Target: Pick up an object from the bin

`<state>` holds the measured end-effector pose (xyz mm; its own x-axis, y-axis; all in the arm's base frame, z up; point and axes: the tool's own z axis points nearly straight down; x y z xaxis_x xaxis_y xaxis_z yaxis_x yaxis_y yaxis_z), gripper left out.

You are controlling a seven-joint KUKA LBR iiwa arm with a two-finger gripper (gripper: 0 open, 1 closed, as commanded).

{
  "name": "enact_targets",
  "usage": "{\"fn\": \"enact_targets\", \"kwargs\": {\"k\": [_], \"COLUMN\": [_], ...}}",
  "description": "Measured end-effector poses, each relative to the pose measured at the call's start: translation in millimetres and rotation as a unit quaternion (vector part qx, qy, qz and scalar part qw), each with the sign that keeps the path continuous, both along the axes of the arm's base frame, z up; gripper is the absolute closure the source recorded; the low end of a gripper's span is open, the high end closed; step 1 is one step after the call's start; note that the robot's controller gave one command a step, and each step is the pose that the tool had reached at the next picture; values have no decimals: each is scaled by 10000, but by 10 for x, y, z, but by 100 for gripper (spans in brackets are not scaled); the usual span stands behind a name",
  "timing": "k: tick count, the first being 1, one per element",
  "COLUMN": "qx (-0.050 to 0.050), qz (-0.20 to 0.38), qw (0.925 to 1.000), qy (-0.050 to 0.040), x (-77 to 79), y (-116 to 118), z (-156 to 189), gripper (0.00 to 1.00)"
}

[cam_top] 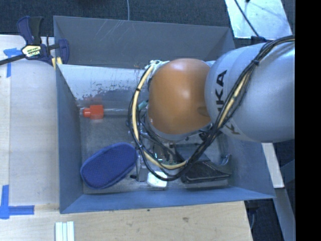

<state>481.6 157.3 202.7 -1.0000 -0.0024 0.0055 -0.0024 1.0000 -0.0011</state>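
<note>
Bin: the grey metal bin point(67, 149) is seen from above, with the arm coming in over its right rim.
Arm: the silver arm point(261, 99), with its orange cover point(175, 94) and looped cables point(138, 92), hangs low over the bin's middle.
Gripper: the gripper point(150, 170) is down near the floor, close to the middle of the front wall. Cables hide it, so I cannot tell how far open it is or whether it holds anything.
Below gripper: a small white piece point(157, 182), possibly touching it.
Front-left corner: a blue oval pad point(108, 165) lies flat, just beside the gripper.
Front right: a dark wedge-shaped thing point(205, 173) lies by the front wall.
Back-left: a clear tube with orange cap point(93, 112) lies well apart from the gripper.
</note>
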Motion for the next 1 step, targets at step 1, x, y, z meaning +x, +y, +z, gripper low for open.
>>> {"fn": "enact_targets", "kwargs": {"k": [1], "qx": [6], "qz": [1741], "qw": [9847], "qy": [-10], "x": [526], "y": [-115], "z": [-1351], "gripper": [0]}}
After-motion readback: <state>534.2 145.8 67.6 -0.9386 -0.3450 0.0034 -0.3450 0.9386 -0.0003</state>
